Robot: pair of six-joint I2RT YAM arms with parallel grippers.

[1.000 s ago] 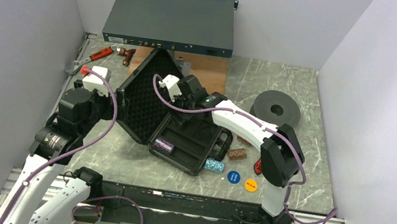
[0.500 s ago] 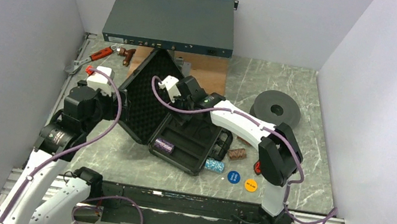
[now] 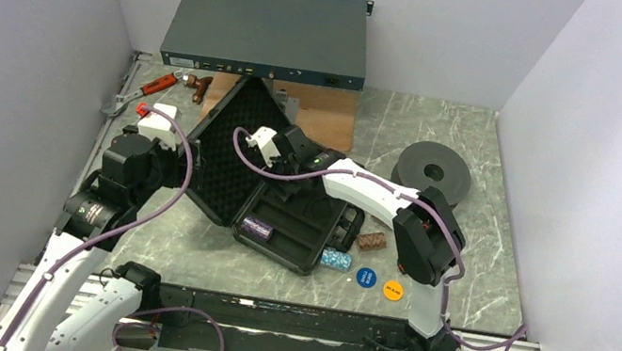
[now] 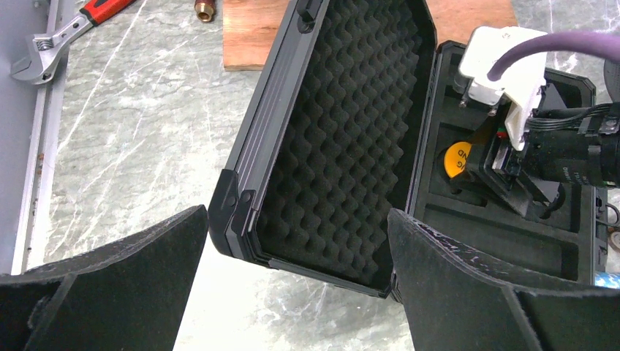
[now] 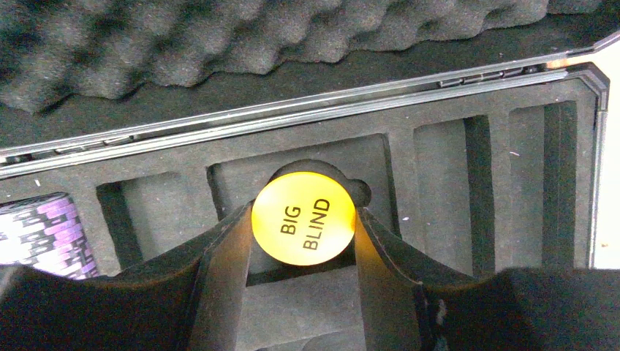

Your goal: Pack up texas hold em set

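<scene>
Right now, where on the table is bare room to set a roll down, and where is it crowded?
Bare marble: between the round grey weight and the right wall; also near left, between the black case and the table edge. Crowded: by the case's near right corner lie brown roll, teal roll, blue disc, orange disc.

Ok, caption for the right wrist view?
Right end effector holds the yellow disc at a foam slot in the case.

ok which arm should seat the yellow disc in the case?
Right. The right gripper pinches the yellow disc over the round foam recess; the left gripper is open, empty, by the lid.
</scene>
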